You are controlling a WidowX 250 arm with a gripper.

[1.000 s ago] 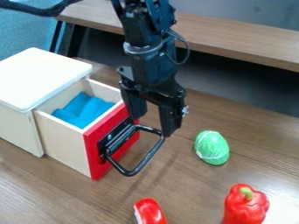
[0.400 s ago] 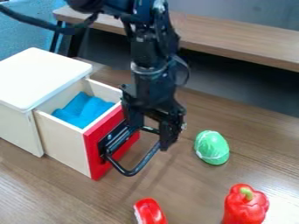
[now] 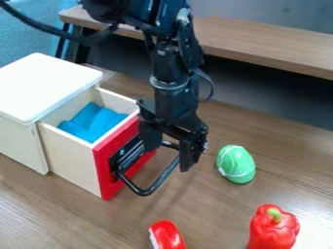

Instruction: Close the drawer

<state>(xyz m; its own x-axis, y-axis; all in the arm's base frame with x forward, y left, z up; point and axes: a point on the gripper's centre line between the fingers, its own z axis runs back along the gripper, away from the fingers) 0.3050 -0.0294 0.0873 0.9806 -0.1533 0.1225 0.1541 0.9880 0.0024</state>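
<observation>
- Drawer (image 3: 68, 155): you had it open, sticking out of the white-topped cabinet (image 3: 48, 85) at the left of the camera view. It was not closed.
- Red front panel (image 3: 104, 170) faced the lower right of the view, with a black mounting plate (image 3: 116, 159) on it.
- Black loop handle (image 3: 144, 192) stuck out from that plate, over the table.
- Blue cloth (image 3: 94, 124) lay inside your drawer, bunched toward the front.
- Your gripper (image 3: 169, 158) hung down right at the handle, fingers wide apart. One finger was next to the red panel, the other farther out. Part of the loop showed between them. You weren't clamped on anything; whether either finger touched the loop, I can't tell.
- Your arm (image 3: 170, 99) came in from the top edge, with a black cable (image 3: 39, 26) trailing off to the upper left.
- Green toy (image 3: 236, 164) with pale lines sat on the table (image 3: 214, 219), to the right of your gripper and apart from it.
- Red pepper (image 3: 274, 227) stood at lower right, by the bottom edge.
- Red-and-white item (image 3: 166, 236) lay at bottom center, cut by the edge.
- Behind your arm: a wooden ledge (image 3: 260, 44) across the top.
</observation>
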